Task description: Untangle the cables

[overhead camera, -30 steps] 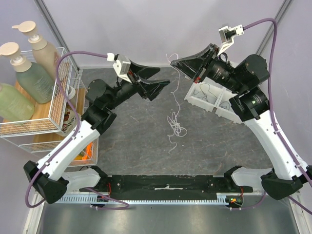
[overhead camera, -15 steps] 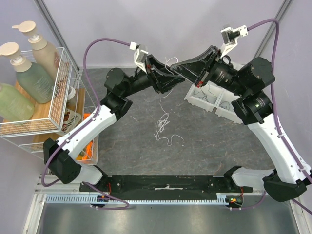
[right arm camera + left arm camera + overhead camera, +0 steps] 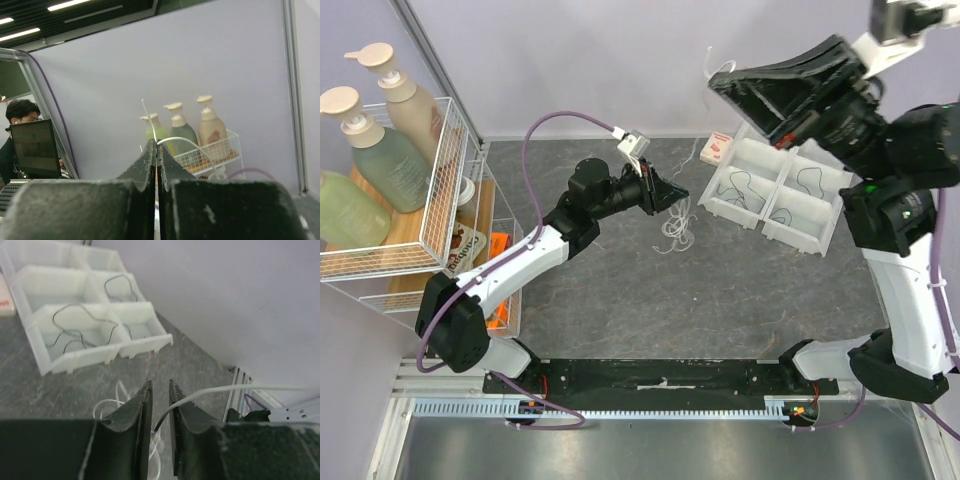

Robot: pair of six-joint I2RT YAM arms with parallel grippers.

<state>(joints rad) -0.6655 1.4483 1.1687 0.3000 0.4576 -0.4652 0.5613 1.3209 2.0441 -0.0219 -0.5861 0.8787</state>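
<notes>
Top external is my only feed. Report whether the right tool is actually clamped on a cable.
Observer: From the right wrist camera, the right tool is fully shut, and a white cable comes out from between its tips.
Operator: Now give me the left tool.
Observer: In the left wrist view, the left tool has its fingers a narrow gap apart. A white wire runs in from the side into that gap. Whether it is pinched, I cannot tell.
</notes>
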